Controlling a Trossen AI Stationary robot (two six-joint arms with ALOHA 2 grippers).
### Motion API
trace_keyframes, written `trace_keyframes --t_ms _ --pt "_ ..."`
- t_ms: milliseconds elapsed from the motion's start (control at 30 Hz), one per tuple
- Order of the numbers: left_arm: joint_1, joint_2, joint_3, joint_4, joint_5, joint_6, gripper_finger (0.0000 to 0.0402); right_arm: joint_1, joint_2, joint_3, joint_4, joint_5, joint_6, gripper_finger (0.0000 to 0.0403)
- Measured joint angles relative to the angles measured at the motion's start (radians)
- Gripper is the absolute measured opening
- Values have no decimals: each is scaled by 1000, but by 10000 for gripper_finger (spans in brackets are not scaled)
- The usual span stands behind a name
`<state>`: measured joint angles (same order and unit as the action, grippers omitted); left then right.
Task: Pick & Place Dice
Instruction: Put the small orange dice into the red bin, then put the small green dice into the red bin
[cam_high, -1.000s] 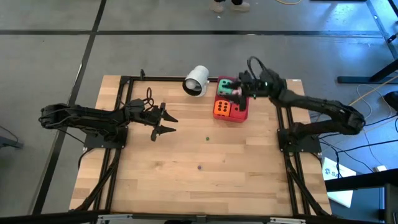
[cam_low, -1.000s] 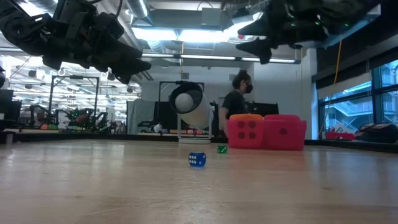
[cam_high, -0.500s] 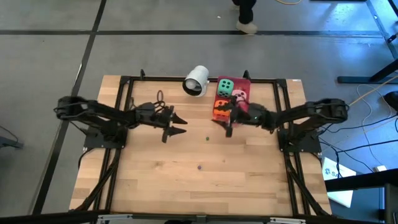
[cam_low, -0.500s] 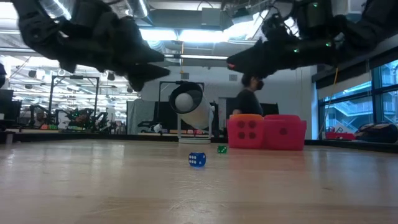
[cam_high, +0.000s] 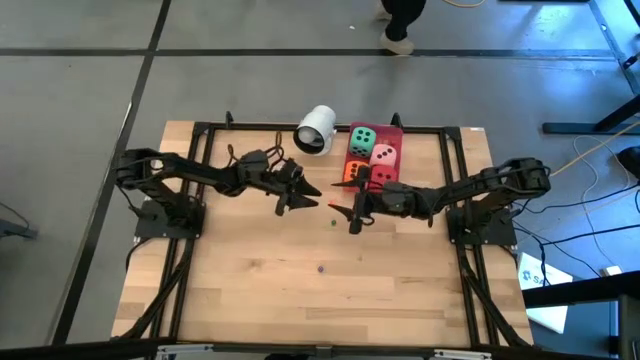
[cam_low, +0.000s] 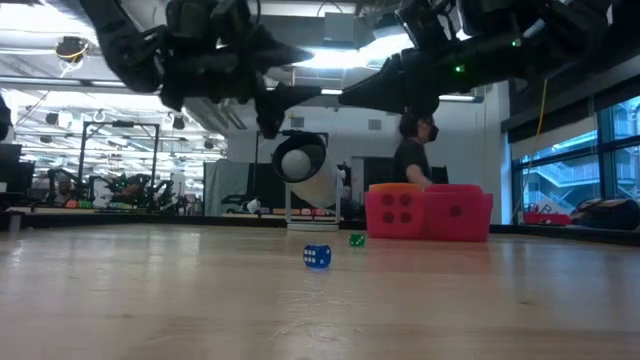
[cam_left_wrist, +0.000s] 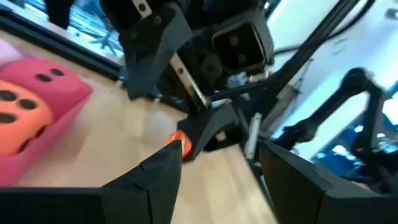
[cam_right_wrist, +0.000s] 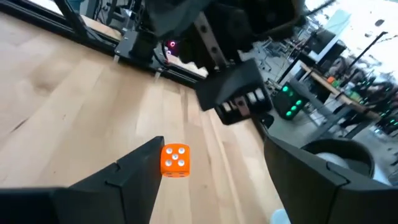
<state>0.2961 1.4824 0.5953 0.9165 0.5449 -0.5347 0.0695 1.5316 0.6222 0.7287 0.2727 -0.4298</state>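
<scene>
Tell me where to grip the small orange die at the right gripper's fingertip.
Pinch the small orange die across two opposite side faces. It is up in the air at a fingertip of the right gripper, so choose flat, parallel faces that are free. The open right gripper looks nearest.

I can read no text, label, brand or number anywhere around me. The only markings are pips on the dice (cam_high: 368, 152).

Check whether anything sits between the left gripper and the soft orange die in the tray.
The right gripper does. The left gripper hangs over the table with fingers open, and the right gripper's fingers separate it from the orange die. The right gripper hangs across that line.
</scene>
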Motion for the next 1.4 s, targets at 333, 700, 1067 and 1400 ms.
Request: trace_keyframes --t_ms 333,700,1067,1400 --pt "23 45 46 -9 42 -70 210 53 0 36 1 79 -111 274" --pt "20 63 45 -7 9 -90 210 51 9 85 -7 51 -189 274" --pt "19 63 46 -7 29 -57 210 44 35 98 -44 81 -164 274" --pt "26 63 45 -38 32 113 210 71 21 98 -94 199 -101 274"
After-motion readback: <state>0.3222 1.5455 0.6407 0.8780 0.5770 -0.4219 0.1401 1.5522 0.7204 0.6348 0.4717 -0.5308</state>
